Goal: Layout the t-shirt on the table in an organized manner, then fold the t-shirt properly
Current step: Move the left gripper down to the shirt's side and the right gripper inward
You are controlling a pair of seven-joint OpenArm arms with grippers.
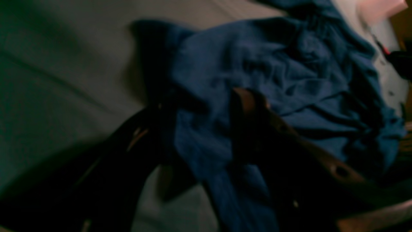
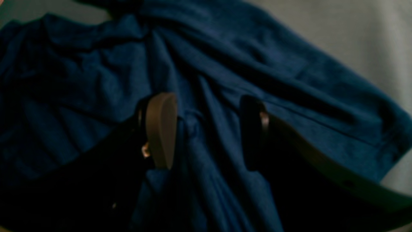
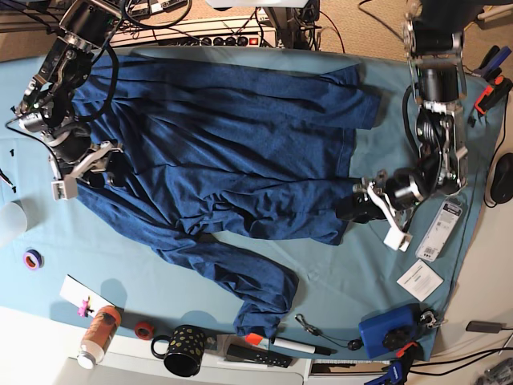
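Note:
The dark navy t-shirt [image 3: 232, 152] lies spread and wrinkled across the teal table [image 3: 353, 273], with one sleeve [image 3: 256, 289] trailing toward the front edge. My left gripper [image 3: 357, 205] is at the shirt's right edge. In the blurred left wrist view its jaws [image 1: 199, 103] stand apart over a strip of the t-shirt [image 1: 257, 64]. My right gripper [image 3: 106, 160] is at the shirt's left side. In the right wrist view it [image 2: 207, 98] is open, its tan fingers [image 2: 161, 129] straddling a ridge of the t-shirt [image 2: 225, 58].
Along the front edge stand an orange bottle [image 3: 98, 333], a spotted black mug [image 3: 183, 350], tape rolls [image 3: 32, 259], a marker [image 3: 288, 345] and a blue box [image 3: 385, 333]. Paper cards [image 3: 419, 279] lie at the right. Cables and a power strip [image 3: 208, 36] run behind.

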